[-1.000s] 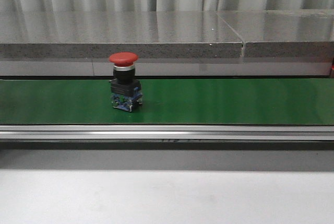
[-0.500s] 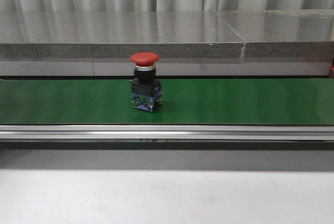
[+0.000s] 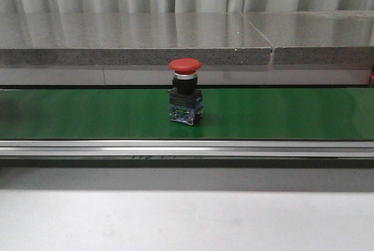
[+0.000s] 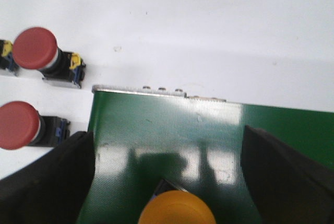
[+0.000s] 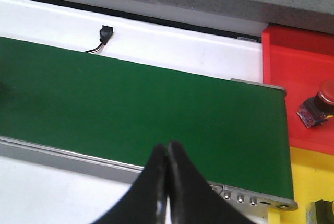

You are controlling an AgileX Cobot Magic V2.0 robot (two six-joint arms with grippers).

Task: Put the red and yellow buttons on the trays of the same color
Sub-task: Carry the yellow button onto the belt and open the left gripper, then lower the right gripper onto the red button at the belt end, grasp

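The green belt (image 3: 280, 113) runs across the whole front view, in front of a grey stone ledge (image 3: 134, 37). A red button (image 3: 186, 99) stands upright on the belt, about halfway along it, its red cap on top and its blue base touching the green surface.

In the right wrist view the belt's end (image 5: 261, 130) appears, and just beyond that end lies a red tray (image 5: 297, 78), with a yellow tray (image 5: 308, 177) beside it. One red button (image 5: 319, 104) stands upright in the red tray, close to the border with the yellow tray. The right gripper (image 5: 168, 153) hangs over the near edge of the belt with its two black fingers pressed together, nothing between them.

In the left wrist view the belt's other end (image 4: 156, 114) shows, with a white table (image 4: 209, 36) beyond it. The left gripper (image 4: 169, 177) is spread wide over the belt; a yellow button (image 4: 176, 208) sits on the belt between its fingers, touched by neither. Two more red buttons (image 4: 36, 51) (image 4: 21, 126) stand upright on the table just off the belt's end.
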